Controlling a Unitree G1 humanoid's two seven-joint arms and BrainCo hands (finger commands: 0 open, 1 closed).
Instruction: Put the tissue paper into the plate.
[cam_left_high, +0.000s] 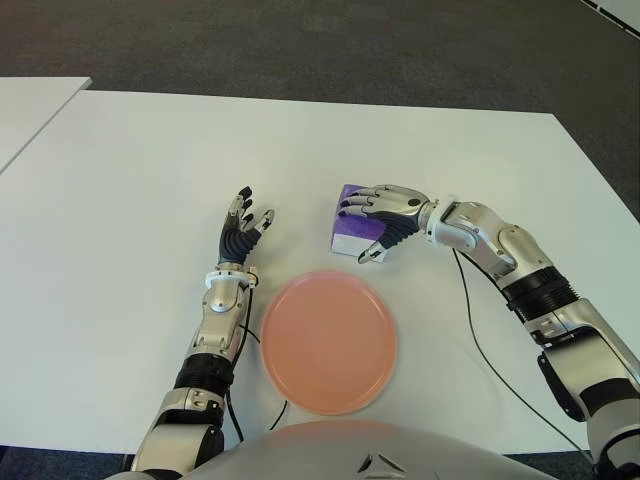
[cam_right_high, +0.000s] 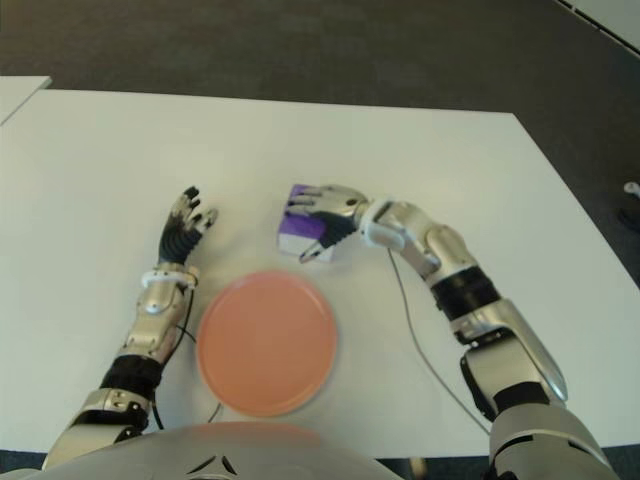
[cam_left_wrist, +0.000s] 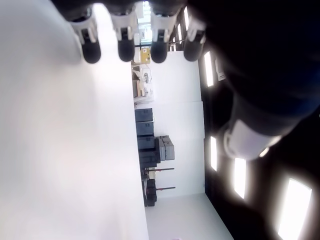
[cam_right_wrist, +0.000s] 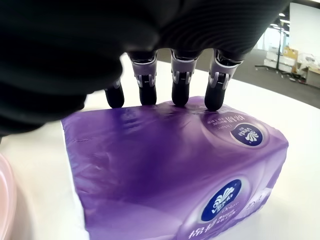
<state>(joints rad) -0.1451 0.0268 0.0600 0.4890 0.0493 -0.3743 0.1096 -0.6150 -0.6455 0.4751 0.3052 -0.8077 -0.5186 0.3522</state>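
Nearest the robot, a round pink plate (cam_left_high: 328, 340) lies flat on the white surface (cam_left_high: 120, 200), close to the near edge and between the two arms. It holds nothing.

Just to the left of the plate, the left robot hand (cam_left_high: 241, 232) shows past the rim, palm facing sideways, its fingers (cam_left_wrist: 91, 47) straight and spread, holding nothing. In its wrist view the four fingertips stand in a row with the bare surface and the room beyond beside them.

Beyond the plate and a little to its right sits the tissue pack (cam_left_high: 355, 232), a purple soft pack with a white end face, resting on the surface and apart from the plate's far rim. The right robot hand (cam_left_high: 385, 218) lies over the pack from the right side. In the right wrist view its four fingers (cam_right_wrist: 181, 82) reach over the pack's top, tips touching the far upper edge of the purple wrap (cam_right_wrist: 170, 170), while the thumb shows at the near side in the eye views; the hand is open over the pack. The pack's underside still looks to be on the surface.

A thin dark cable (cam_left_high: 480, 345) trails from the right forearm across the surface toward the robot.

Farther off, past the surface's far edge, is dark carpet (cam_left_high: 320, 40).
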